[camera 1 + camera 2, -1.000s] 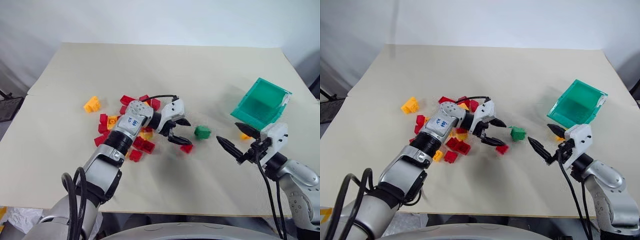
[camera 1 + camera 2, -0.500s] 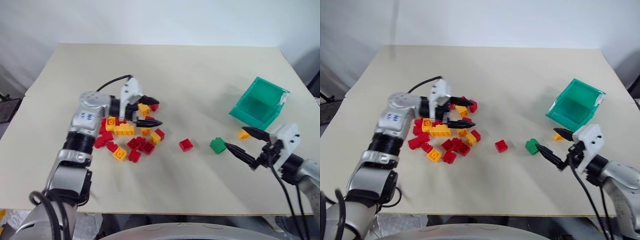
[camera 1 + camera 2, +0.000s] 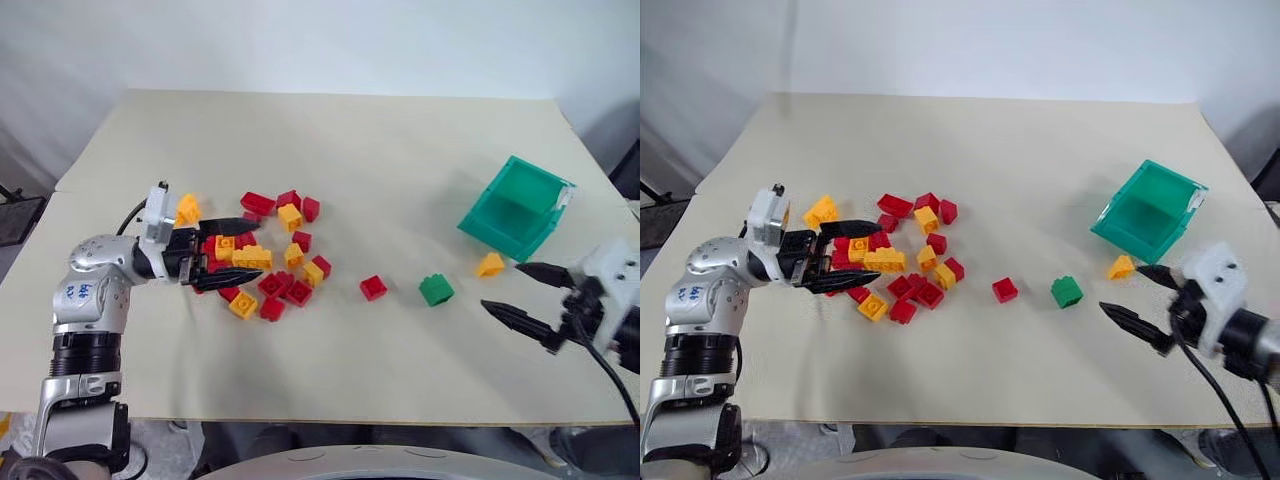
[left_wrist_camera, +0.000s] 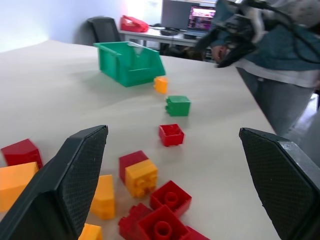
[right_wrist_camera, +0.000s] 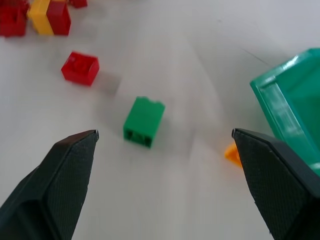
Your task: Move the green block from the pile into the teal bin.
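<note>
The green block (image 3: 435,290) lies alone on the table (image 3: 400,150), to the right of the pile (image 3: 265,255) of red and yellow bricks. It sits a short way in front and to the left of the teal bin (image 3: 518,208). My right gripper (image 3: 502,285) is open, just right of the green block and clear of it, and the block lies ahead of its fingers (image 5: 144,122). My left gripper (image 3: 259,247) is open and level at the pile's left side, pointing right across it. It holds nothing.
A lone red brick (image 3: 372,288) lies between the pile and the green block. One yellow brick (image 3: 490,265) rests by the bin's near corner, another (image 3: 187,208) left of the pile. A person (image 4: 280,70) stands past the table's right edge.
My left gripper has drawn back left from mid-table to the pile's left side. The green block has shifted right and nearer. My right gripper has pulled back a little from it.
</note>
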Tool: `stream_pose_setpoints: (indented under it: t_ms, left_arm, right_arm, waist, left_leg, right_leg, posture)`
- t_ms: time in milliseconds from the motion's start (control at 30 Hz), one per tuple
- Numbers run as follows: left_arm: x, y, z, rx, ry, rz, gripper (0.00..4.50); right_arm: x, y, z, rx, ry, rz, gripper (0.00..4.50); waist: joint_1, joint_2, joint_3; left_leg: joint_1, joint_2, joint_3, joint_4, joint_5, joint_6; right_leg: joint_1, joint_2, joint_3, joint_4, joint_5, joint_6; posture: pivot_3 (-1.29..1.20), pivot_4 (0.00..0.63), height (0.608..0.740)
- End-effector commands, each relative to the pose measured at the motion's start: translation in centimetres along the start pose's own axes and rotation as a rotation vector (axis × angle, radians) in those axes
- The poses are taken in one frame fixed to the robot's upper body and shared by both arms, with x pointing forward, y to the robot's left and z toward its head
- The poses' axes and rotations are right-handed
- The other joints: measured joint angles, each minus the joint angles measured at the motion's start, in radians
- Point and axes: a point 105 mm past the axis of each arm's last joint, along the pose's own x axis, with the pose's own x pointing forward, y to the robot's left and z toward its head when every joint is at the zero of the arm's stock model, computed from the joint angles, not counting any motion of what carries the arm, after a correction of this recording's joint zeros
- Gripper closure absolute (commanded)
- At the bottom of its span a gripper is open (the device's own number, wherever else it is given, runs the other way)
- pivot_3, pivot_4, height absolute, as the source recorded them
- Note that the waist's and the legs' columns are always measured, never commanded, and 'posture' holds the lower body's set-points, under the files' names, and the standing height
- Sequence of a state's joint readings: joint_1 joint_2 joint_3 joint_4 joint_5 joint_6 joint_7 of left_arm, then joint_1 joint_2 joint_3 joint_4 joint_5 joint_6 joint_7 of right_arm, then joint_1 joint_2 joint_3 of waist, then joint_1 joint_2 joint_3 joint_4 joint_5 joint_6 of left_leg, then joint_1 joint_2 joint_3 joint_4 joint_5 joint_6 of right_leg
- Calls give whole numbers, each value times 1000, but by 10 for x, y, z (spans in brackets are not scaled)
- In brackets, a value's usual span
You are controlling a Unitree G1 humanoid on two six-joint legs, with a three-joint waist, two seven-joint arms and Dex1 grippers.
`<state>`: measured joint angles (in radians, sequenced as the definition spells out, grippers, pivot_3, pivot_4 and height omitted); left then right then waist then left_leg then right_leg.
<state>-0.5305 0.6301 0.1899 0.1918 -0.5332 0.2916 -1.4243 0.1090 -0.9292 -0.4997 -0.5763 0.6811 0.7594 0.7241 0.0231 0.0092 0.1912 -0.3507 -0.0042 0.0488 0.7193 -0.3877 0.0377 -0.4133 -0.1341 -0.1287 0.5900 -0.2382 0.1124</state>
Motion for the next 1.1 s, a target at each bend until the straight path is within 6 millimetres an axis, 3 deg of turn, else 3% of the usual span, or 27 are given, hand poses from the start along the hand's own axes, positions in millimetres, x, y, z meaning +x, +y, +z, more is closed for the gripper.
stream_pose_setpoints:
  t_ms: [33, 233, 400, 500, 733, 767, 867, 1100]
  left_arm:
    - [-5, -5, 13, 73, -29, 1, 38]
    - [-6, -8, 14, 82, -28, 22, 38]
    - [-8, -12, 14, 80, -31, 34, 38]
    - [-8, -14, 14, 76, -33, 35, 0]
    - [-10, -19, 13, 67, -33, 34, 0]
    - [-9, -19, 13, 66, -35, 32, 0]
    - [-6, -18, 16, 65, -49, 38, 0]
    - [8, -4, 18, 74, -75, 51, 0]
  right_arm:
    - [26, 13, -3, 36, 4, 6, 0]
    - [58, 2, -26, 51, 79, -127, 0]
    - [78, 15, -37, 86, 115, -102, 0]
    - [81, 19, -35, 117, 122, -86, 634]
    - [73, 17, -17, 127, 57, -121, 3024]
    - [70, 14, -13, 124, 40, -137, 3000]
    - [59, -7, 3, 98, -41, -231, 3000]
    - [38, -84, 32, 36, -150, -478, 3000]
  waist:
    - [0, 0, 0]
    - [4, 0, 0]
    - [-1, 0, 0]
    - [-1, 0, 0]
    - [1, 0, 0]
    - [1, 1, 0]
    - [0, 1, 0]
    - [0, 1, 0]
  left_leg:
    - [-1, 1, 0, 0, 0, -1]
    - [-2, -1, 3, -1, 0, 0]
    - [-2, -1, 4, -2, 0, 1]
    - [-2, 0, 4, -2, 0, 1]
    - [-2, 0, 4, -2, 0, 1]
    - [-2, 0, 4, -2, 0, 1]
    - [-2, 0, 5, -2, 0, 1]
    - [-2, -1, 5, -2, 0, 1]
  right_leg:
    - [-1, 0, 1, 0, 0, -1]
    - [-3, 1, -3, 0, 0, -1]
    - [-3, 1, -3, -2, 0, 0]
    - [-3, 2, -3, -2, 0, 0]
    - [-3, 2, -3, -2, 0, 0]
    - [-3, 2, -3, -2, 0, 0]
    - [-3, 2, -2, -2, 0, 0]
    - [-4, 2, -2, -1, 0, 0]
  posture:
    - [0, 150, 740]
    - [0, 150, 740]
    - [0, 150, 740]
    - [0, 150, 740]
    - [0, 150, 740]
    - [0, 150, 740]
    - [0, 150, 740]
    - [0, 150, 740]
